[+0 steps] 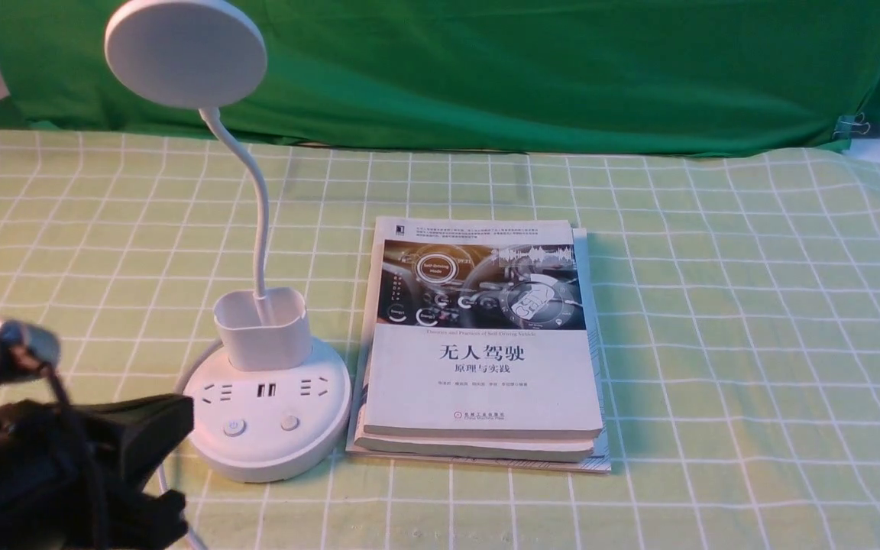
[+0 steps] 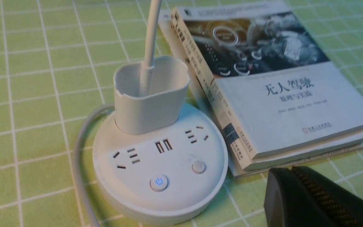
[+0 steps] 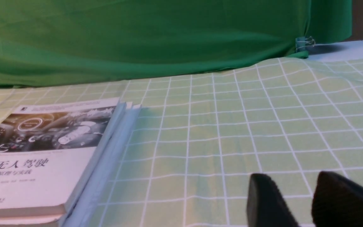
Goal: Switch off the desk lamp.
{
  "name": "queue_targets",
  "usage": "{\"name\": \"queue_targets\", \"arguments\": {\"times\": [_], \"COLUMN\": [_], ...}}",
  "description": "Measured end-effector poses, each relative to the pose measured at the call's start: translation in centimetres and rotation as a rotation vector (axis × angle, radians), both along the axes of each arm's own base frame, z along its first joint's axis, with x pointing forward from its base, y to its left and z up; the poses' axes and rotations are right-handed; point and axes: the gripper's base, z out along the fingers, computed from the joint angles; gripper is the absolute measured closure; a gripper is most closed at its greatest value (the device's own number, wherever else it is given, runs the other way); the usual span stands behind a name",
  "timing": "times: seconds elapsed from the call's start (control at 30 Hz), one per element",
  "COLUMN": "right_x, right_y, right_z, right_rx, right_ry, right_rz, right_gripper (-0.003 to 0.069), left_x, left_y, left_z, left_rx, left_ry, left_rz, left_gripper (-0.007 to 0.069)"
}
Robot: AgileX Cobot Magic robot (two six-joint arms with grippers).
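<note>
The left fingers (image 1: 150, 428) hover by the near left corner of the tabletop (image 1: 753, 344), their tip just beside the left rim of the desk lamp (image 1: 268, 412). They hold nothing and are fully shut. The lamp stands upright close to that same corner. Its neck rises from the cup at the back of the round base (image 2: 159, 170), and the disc head hangs high above. On the base's near side sit two buttons: a glowing blue power button (image 2: 158, 183) on the left and a plain round button (image 2: 198, 167) on the right. The power button lies just right of the left fingertip and faces up, so the press likely needs a short reach right, then down. A stack of books (image 1: 486, 344) touches the base's right side. The right fingers (image 3: 263, 201) are slightly parted and empty. They sit well off toward the right edge, making the left arm clearly nearer.
</note>
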Motion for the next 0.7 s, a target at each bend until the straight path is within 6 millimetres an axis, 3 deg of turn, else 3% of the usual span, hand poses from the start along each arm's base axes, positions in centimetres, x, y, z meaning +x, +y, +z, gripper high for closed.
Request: {"name": "queue_targets", "arguments": {"times": [0.2,0.53,0.7], "right_x": [0.0,0.0,0.0], "right_y": [0.0,0.0,0.0], "right_z": [0.0,0.0,0.0], "right_rx": [-0.002,-0.001,0.000], "right_ry": [0.000,0.000,0.000], "right_rz": [0.000,0.000,0.000], "right_gripper": [0.0420,0.0420,0.0420], "left_x": [-2.3,-2.6,-3.2], "left_y": [1.2,1.4,2.1], "left_z": [-1.0,-1.4,-0.6], "left_rx": [0.008,0.037,0.074], "left_ry": [-0.103,-0.132,-0.249], "left_rz": [-0.010,-0.017,0.000], "left_gripper": [0.0623,0.0623,0.0623]}}
